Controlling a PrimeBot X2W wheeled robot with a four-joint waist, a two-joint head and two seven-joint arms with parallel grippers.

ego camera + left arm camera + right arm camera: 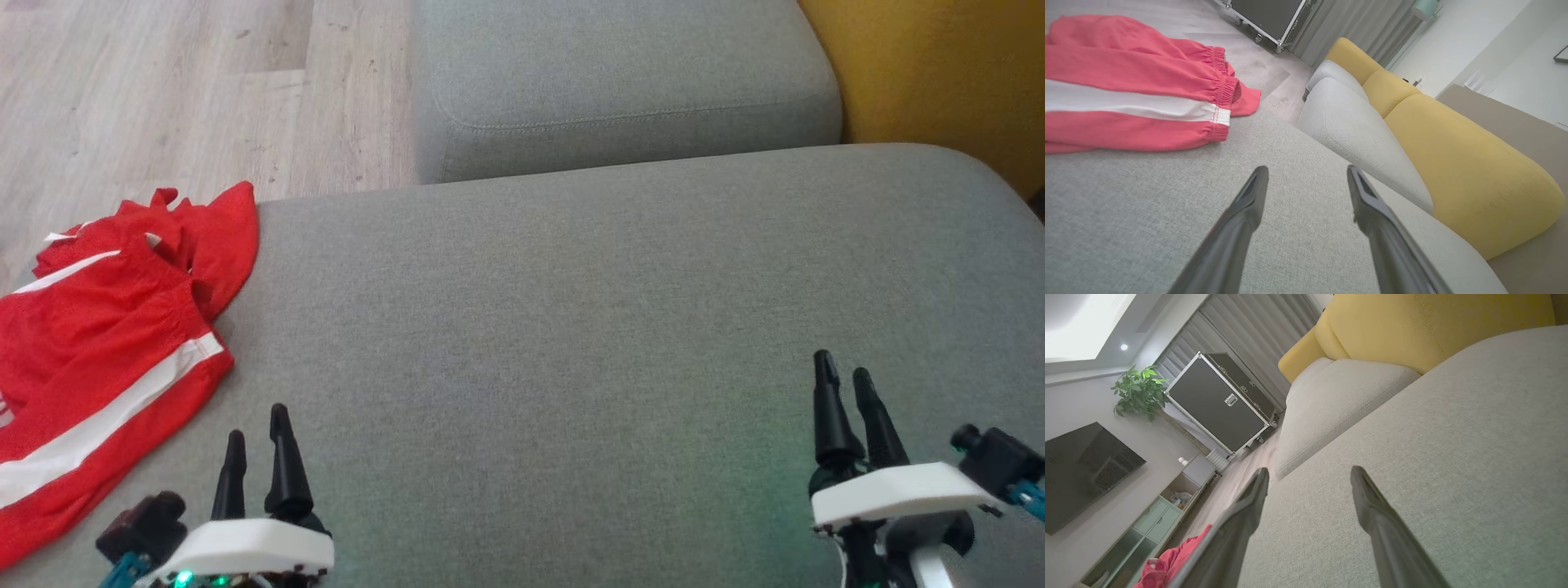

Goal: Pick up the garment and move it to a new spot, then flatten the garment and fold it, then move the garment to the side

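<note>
The garment (pixel 106 343) is red with white side stripes and an elastic waistband. It lies crumpled at the left edge of the grey sofa seat (pixel 571 327), partly hanging over the side. My left gripper (pixel 260 425) hovers open over the seat at the lower left, just right of the garment and apart from it. In the left wrist view the garment (pixel 1135 90) lies up and left of the open left gripper (pixel 1306 173). My right gripper (pixel 845 371) stands open at the lower right, far from the cloth. The right wrist view shows the right gripper (pixel 1309 473) open and a bit of garment (pixel 1175 559).
A second grey seat cushion (pixel 620 82) lies beyond, with yellow back cushions (pixel 939 73) at the right. Wooden floor (pixel 163 90) lies to the far left. A black flight case (pixel 1220 404), a plant (pixel 1141 392) and a TV (pixel 1081 473) stand across the room.
</note>
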